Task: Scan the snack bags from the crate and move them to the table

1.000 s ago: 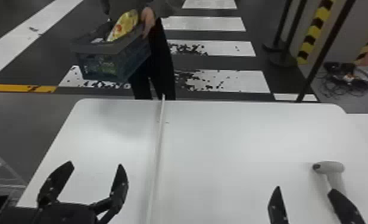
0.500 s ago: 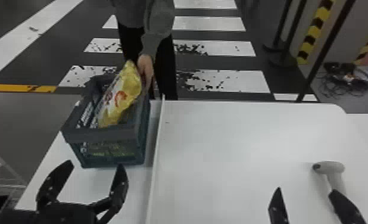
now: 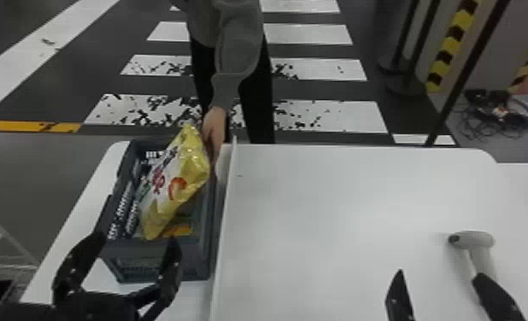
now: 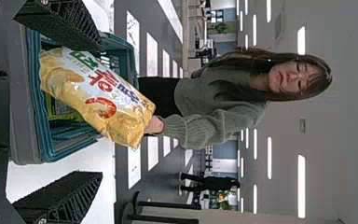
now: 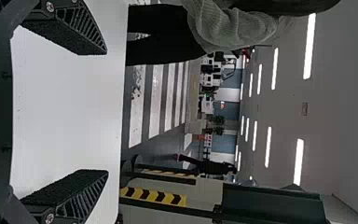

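The left fingers (image 3: 83, 254) and right fingers (image 3: 399, 299) are spread wide, so the left ones should let the hand (image 3: 214, 128) go first, then softly pinch the bag (image 3: 175, 188).

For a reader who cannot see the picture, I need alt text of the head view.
A person's hand is beside a yellow snack bag, tilted in a crate on the left of a white table. Nearer are the open left gripper and, by a scanner, the open right gripper.
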{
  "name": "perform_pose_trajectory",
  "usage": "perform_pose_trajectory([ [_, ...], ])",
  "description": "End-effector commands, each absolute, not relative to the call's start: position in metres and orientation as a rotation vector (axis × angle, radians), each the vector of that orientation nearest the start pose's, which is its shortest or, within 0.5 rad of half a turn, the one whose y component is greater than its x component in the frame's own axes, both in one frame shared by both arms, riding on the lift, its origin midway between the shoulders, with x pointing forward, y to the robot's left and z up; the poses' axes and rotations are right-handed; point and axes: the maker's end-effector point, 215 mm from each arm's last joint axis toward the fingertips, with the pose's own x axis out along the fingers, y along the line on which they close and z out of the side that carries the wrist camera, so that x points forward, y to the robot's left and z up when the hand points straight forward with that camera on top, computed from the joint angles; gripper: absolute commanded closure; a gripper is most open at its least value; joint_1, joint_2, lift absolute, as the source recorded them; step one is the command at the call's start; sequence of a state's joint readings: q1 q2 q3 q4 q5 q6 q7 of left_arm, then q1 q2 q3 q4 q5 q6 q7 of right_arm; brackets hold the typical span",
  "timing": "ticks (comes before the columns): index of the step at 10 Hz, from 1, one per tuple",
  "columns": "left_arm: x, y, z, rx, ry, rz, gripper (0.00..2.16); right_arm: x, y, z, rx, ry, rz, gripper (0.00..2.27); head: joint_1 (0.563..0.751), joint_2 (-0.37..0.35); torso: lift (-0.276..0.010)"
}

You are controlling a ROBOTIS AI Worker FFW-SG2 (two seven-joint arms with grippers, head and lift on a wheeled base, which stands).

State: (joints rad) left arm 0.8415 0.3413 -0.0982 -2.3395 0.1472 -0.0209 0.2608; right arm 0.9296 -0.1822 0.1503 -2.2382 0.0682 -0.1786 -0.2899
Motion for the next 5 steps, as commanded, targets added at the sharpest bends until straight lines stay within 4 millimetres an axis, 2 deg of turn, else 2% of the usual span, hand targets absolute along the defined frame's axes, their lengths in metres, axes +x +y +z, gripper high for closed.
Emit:
perform_pose_trajectory([
  [1,0.3512,0.2205,-0.3189,0.028,0.092,-0.044,0.03,0.3122,-0.2073,-0.3425,-0.081,0.078,-0.037,0.08,0.695,0.021,-0.095],
  [5,0.3536,0.2224,-0.3187,0.025,0.089,-0.050,0.03,0.3122,-0.2073,-0.3425,-0.081,0.078,-0.037,0.08,0.695,0.026,-0.095],
])
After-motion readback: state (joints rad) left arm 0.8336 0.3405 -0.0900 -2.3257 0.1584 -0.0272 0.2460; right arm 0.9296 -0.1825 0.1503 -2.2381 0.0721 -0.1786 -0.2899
